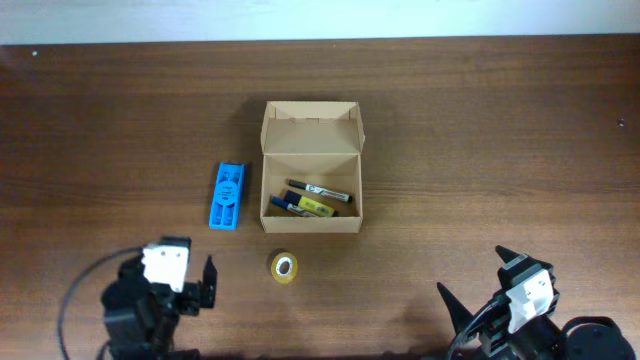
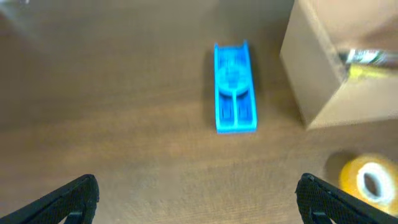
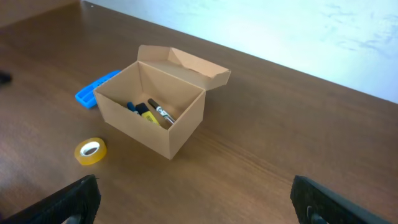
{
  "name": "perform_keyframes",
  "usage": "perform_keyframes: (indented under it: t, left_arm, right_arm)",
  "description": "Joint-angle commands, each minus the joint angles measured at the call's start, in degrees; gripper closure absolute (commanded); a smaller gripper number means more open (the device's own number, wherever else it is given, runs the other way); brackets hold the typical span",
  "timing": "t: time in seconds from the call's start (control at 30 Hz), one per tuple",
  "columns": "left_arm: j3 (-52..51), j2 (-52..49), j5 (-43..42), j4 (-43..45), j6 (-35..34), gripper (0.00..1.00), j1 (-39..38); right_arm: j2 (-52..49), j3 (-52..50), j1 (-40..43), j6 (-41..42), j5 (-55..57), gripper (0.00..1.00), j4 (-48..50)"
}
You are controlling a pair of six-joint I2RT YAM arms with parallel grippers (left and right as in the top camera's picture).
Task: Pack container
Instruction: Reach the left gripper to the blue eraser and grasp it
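Both arms are sitting at the near edge of the table (image 1: pixel 480 130). The left gripper (image 2: pixel 199 205) is holding its fingers wide apart and gripping nothing, and the right gripper (image 3: pixel 196 205) is doing the same. A yellow tape roll (image 1: pixel 284 267) is lying flat on the table, near the front wall of the cardboard box (image 1: pixel 311 224), whose lid is standing open. Inside it, markers (image 1: pixel 318 190) are resting on the bottom — a blue plastic case (image 1: pixel 229 196) is lying outside, just beside the box on the left arm's side, not touching it.
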State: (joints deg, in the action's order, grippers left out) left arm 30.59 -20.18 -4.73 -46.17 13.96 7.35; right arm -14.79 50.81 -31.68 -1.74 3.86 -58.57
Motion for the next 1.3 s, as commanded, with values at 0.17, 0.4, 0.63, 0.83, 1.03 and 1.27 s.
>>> perform_keyframes:
  t: [0.17, 0.4, 0.63, 0.83, 1.03, 1.27]
  left_arm:
    - [19.54, -22.82, -6.19, 0.13, -0.63, 0.00, -5.33]
    - [30.93, -43.67, -7.52, 0.11, -3.74, 0.01, -7.10]
    - [38.66, -59.60, -7.06, -2.56, -7.98, 0.01, -7.10]
    - [42.58, -69.70, -6.16, -5.84, -8.22, 0.01, -7.10]
    - [45.48, -77.92, -5.73, -8.22, -8.79, 0.01, -7.10]
    - [50.12, -85.77, -3.69, -11.63, -8.76, 0.00, -7.32]
  right_arm:
    - [0.13, -0.07, 0.26, 0.33, 0.92, 0.01, 0.17]
    - [0.13, -0.07, 0.26, 0.33, 0.92, 0.01, 0.17]
    - [0.13, -0.07, 0.26, 0.33, 0.92, 0.01, 0.17]
    - [0.13, -0.07, 0.26, 0.33, 0.92, 0.01, 0.17]
    - [0.13, -0.07, 0.26, 0.33, 0.92, 0.01, 0.17]
    - [0.13, -0.07, 0.26, 0.33, 0.92, 0.01, 0.17]
